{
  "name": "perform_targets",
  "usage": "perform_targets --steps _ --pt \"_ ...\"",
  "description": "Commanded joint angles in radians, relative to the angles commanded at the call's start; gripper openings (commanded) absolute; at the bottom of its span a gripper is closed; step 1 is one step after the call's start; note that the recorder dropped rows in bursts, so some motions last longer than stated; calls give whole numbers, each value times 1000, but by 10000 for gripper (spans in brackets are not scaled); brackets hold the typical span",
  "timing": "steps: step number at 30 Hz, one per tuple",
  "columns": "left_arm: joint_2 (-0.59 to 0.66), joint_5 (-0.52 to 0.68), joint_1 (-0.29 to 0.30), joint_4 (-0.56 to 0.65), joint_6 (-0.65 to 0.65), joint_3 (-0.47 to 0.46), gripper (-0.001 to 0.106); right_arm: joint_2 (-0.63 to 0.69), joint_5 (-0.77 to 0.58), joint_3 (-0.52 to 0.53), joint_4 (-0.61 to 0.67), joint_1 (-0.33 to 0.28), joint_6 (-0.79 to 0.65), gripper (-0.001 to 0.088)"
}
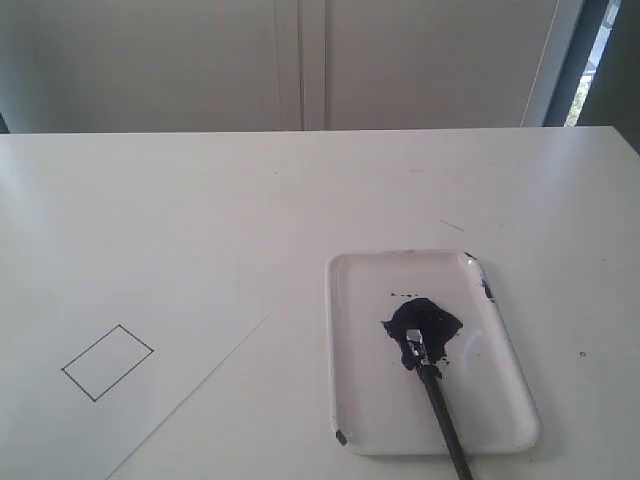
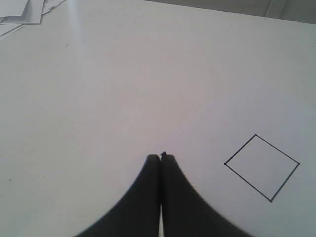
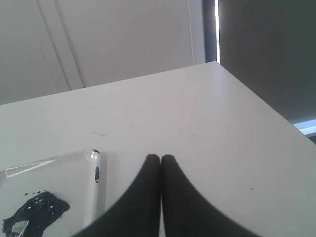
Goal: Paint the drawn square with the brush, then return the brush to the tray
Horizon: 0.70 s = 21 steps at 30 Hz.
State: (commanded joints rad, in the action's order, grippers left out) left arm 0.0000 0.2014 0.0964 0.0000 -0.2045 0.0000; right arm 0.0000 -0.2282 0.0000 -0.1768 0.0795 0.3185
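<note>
2 finger pairs together: left gripper (image 2: 161, 157), right gripper (image 3: 161, 157) | brush (image 1: 438, 394) on tray (image 1: 495, 390), bristles in blot (image 1: 430, 322), handle 5 o'clock | square (image 1: 107, 362) unpainted, tray's 9 o'clock

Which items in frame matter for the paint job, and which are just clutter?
Job:
- drawn square, unpainted
- brush, bristles in the blue paint
- tray
- table top carrying the square

Lying about:
- loose papers, seen only in the left wrist view

glossy white tray (image 1: 505, 370), matt table (image 1: 300, 190)
</note>
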Motion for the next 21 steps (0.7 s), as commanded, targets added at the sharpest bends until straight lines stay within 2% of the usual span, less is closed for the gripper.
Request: perform_targets --steps 8,13,18,21 --pt "0 -22 0 0 0 0 0 0 31 0 0 0 0 0" --pt "0 -104 0 -13 -97 0 0 0 118 0 4 0 9 0" --pt "0 -211 0 -45 -223 0 0 0 274 0 6 0 111 0" --pt "0 -251 0 -46 -272 -14 0 0 306 0 3 2 139 0"
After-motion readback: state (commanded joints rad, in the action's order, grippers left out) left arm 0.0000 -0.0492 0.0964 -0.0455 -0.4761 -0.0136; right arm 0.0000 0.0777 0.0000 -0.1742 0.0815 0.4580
